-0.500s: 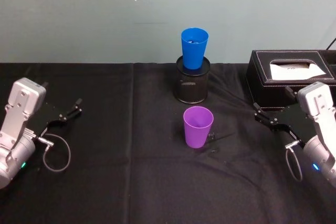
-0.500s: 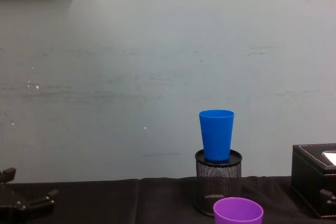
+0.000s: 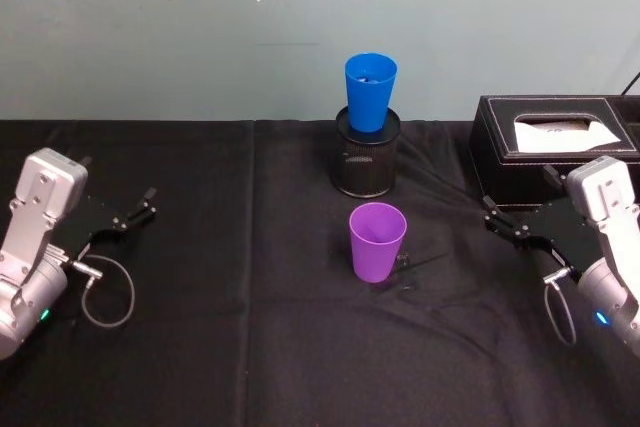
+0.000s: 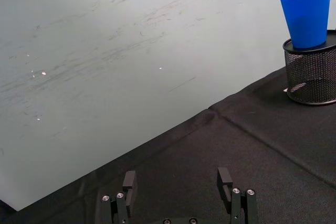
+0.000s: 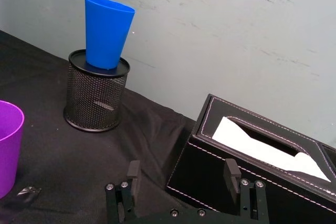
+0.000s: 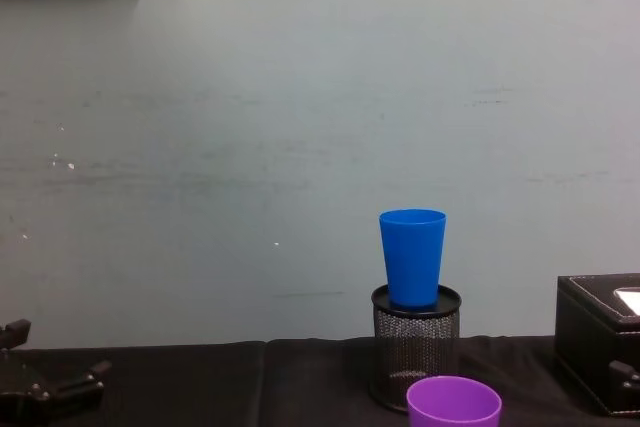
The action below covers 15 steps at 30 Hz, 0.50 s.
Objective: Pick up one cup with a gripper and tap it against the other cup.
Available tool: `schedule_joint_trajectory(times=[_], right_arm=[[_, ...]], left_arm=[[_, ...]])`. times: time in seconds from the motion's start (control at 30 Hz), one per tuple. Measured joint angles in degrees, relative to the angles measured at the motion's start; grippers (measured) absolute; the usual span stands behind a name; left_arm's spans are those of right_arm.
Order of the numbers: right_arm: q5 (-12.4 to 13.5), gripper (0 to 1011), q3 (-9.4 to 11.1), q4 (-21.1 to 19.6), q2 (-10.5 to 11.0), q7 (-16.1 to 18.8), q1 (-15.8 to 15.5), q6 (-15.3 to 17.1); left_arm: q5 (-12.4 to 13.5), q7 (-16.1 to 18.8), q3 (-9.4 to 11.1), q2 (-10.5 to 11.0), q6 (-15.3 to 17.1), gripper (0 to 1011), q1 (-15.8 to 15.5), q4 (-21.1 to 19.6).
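The purple cup (image 3: 377,240) stands upright on the black cloth at the table's middle; its rim also shows in the chest view (image 6: 453,402). Behind it the blue cup (image 3: 370,92) sits upright on top of an upturned black wire-mesh pen pot (image 3: 366,162). My left gripper (image 3: 125,217) rests at the far left, well away from both cups, open with nothing between its fingers (image 4: 129,182). My right gripper (image 3: 505,227) sits at the right, just in front of the tissue box and a good way from the purple cup (image 5: 6,145), open and holding nothing.
A black leather tissue box (image 3: 555,152) stands at the back right, close behind the right gripper. A small dark scrap (image 3: 405,262) lies beside the purple cup. A pale wall rises right behind the table's far edge.
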Motion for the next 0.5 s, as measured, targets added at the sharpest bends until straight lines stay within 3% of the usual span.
schedule_joint_trajectory(times=[0.5], right_arm=[[0.0, 1004, 0.0, 0.0, 0.0, 0.0, 0.0, 0.0]], left_arm=[[0.0, 0.0, 0.0, 0.0, 0.0, 1000, 0.0, 0.0]])
